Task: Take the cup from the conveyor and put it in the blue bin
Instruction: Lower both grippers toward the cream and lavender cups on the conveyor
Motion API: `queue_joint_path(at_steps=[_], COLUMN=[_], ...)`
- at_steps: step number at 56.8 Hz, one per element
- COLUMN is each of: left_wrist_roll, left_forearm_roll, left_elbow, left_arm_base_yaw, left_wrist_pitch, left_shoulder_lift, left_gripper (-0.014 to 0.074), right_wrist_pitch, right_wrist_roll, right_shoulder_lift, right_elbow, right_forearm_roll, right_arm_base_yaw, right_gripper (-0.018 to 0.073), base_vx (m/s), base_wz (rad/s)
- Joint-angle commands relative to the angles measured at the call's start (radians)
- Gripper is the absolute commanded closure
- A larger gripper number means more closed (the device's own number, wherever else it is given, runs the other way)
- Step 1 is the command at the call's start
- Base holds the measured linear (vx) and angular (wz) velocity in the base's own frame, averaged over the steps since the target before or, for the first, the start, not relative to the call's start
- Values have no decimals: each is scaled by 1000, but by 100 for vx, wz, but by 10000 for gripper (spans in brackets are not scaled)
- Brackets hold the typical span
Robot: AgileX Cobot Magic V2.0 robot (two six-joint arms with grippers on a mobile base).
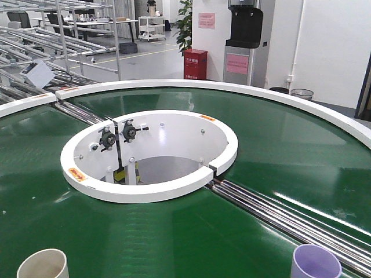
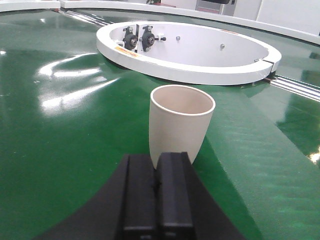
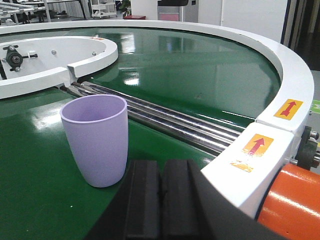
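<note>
A cream cup (image 2: 181, 122) stands upright on the conveyor's dark green belt (image 2: 65, 140), just beyond the tips of my left gripper (image 2: 157, 162), whose jaws are pressed together with nothing between them. The same cup (image 1: 43, 263) shows at the bottom left of the front view. A lilac cup (image 3: 95, 140) stands upright on the belt (image 3: 30, 190), slightly left of my right gripper (image 3: 161, 170), which is shut and empty. That lilac cup (image 1: 316, 262) sits at the bottom right of the front view. The blue bin is out of view.
The white inner rim (image 1: 148, 191) rings the conveyor's open centre. Steel rollers (image 3: 165, 117) cross the belt just past the lilac cup. The white outer rim (image 3: 270, 145) with red arrow stickers and an orange motor part (image 3: 292, 205) lie close on the right.
</note>
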Motion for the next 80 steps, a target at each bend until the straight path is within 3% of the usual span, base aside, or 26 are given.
queue_joint_path(at_steps=[1,23,40,60,71,75,80], left_wrist_roll=[-5,-5,-8,-6,-15,1,70], left_forearm_roll=[2,2,2,2,2,2,3], left_elbow=[5,5,5,5,-48,-137,-295], left_arm_base_yaw=[0,0,0,0,0,0,1], left_wrist_pitch=[-81,-97,-356,-549,-538,-450,-235], left_shoulder_lift=[-5,-5,-5,-5,-5,-3,35], left_gripper=[603,603,603,603,602,601,601], right_wrist_pitch=[-88,-88,-93,-297,-376,-303,-135], right_wrist_roll=[-5,-5,-5,-5,5,5,-3], right_shoulder_lift=[-9,-9,-9,-9,-9,5,75], right_elbow=[21,21,21,21,-60,-168,-326], right_forearm_roll=[-7,-7,-9,-7,2,0,-18], right_arm_base_yaw=[-4,-4,-4,-4,-4,-4,-4], right_gripper=[568,568,568,568,568,568,568], base_vx=[0,0,0,0,0,0,0], base_wz=[0,0,0,0,0,0,0])
